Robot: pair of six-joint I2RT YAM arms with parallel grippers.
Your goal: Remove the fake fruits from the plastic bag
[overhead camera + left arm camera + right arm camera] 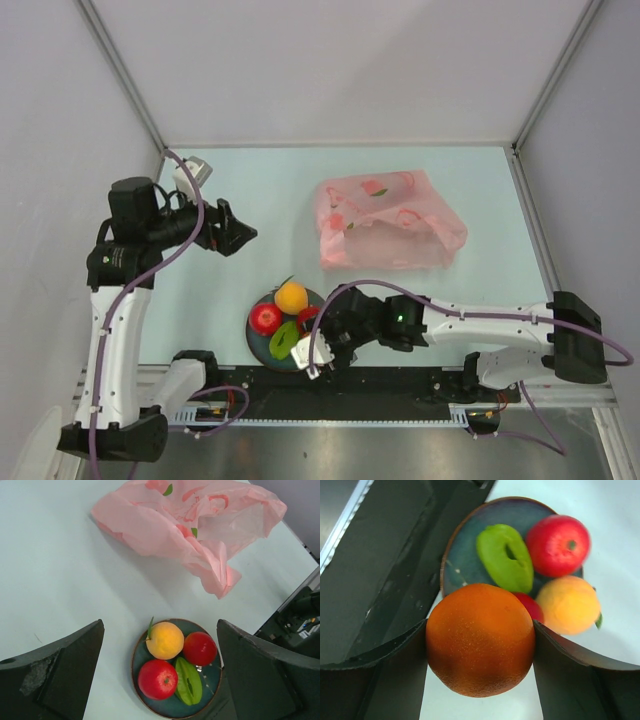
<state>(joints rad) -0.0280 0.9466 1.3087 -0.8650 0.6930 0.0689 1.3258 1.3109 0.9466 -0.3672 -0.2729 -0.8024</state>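
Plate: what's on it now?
A red apple, another red fruit, a yellow-orange fruit and a green piece. Right wrist view: the gripped orange hides most of that red fruit.

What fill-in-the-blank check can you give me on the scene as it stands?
1. The held fruit between the right gripper's fingers is coloured ____.
2. The plate holds ____ fruits.
3. The left gripper, with nothing between its jaws, stands ____.
4. The plastic bag lies on the ____, apart from the plate.

Missing words: orange; four; open; table.
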